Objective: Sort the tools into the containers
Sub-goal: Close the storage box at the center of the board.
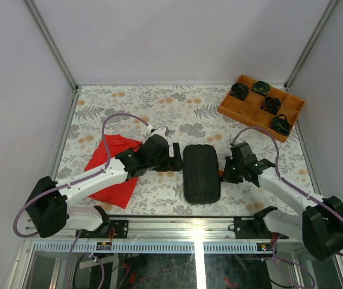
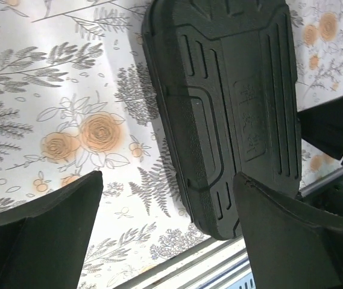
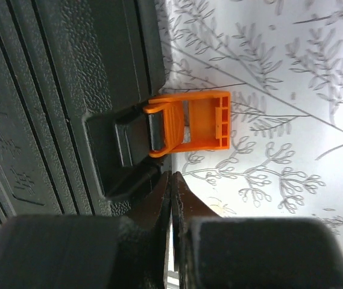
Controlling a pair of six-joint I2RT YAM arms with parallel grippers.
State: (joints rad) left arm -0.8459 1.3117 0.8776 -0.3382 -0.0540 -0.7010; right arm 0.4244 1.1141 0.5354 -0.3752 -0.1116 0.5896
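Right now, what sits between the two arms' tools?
Only the black case, flanked by the open left tool and the shut right tool; the top view shows it.

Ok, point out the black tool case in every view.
Top external: tool case, low centre of the picture.
Left wrist: upper centre-right, ribbed lid up.
Right wrist: left side, orange latch sticking out from its edge.
Shared landmark: the floral table cover under it.

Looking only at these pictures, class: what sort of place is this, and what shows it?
Probably a robot test cell: left arm and right arm bolted at the table edge, white walls on metal framing, a closed black tool case.
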